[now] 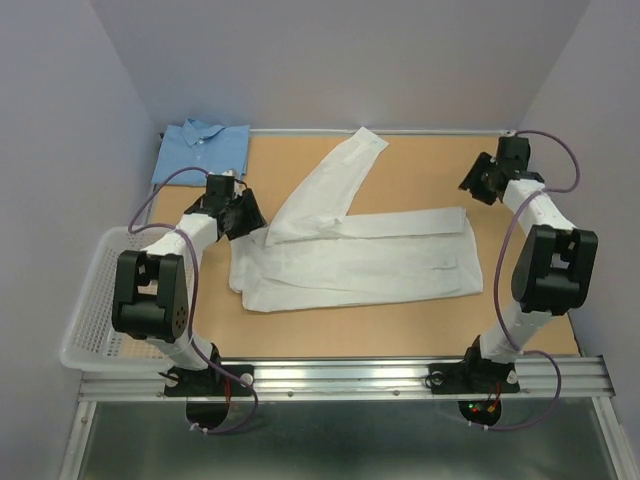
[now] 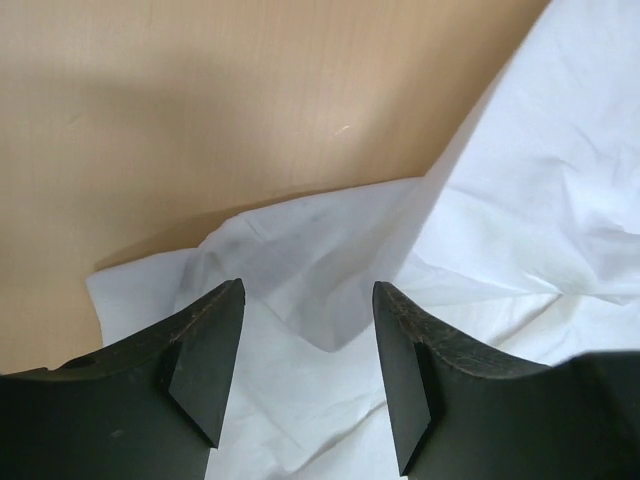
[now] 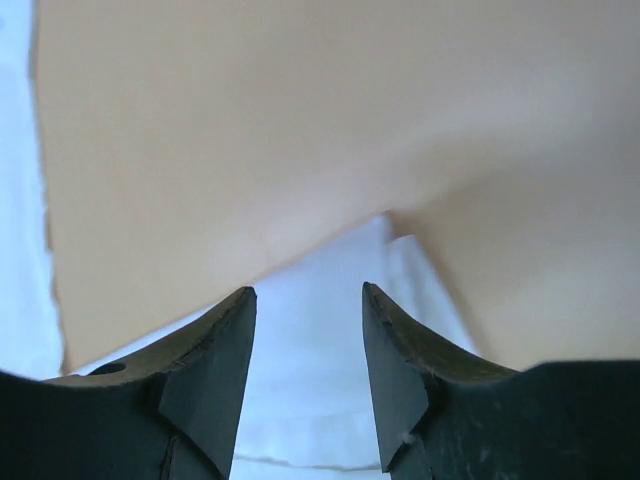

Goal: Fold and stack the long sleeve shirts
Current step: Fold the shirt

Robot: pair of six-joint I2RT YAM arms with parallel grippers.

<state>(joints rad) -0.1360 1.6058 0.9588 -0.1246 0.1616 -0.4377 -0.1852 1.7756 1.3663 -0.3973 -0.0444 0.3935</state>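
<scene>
The white long sleeve shirt point(image 1: 360, 265) lies flat across the middle of the table, folded lengthwise, with one sleeve point(image 1: 335, 180) angled toward the back. The light blue shirt point(image 1: 203, 150) sits folded at the back left corner. My left gripper point(image 1: 250, 215) hovers over the white shirt's left end. In the left wrist view it point(image 2: 308, 290) is open, with rumpled white cloth point(image 2: 520, 200) below the gap and nothing pinched. My right gripper point(image 1: 472, 185) is raised at the back right, off the shirt. It point(image 3: 308, 292) is open and empty, with white cloth point(image 3: 320, 330) far beneath.
A white mesh basket point(image 1: 85, 300) hangs off the table's left edge beside the left arm. The tan tabletop point(image 1: 430, 180) is walled at the back and both sides. A metal rail point(image 1: 400, 375) carries both arm bases at the near edge.
</scene>
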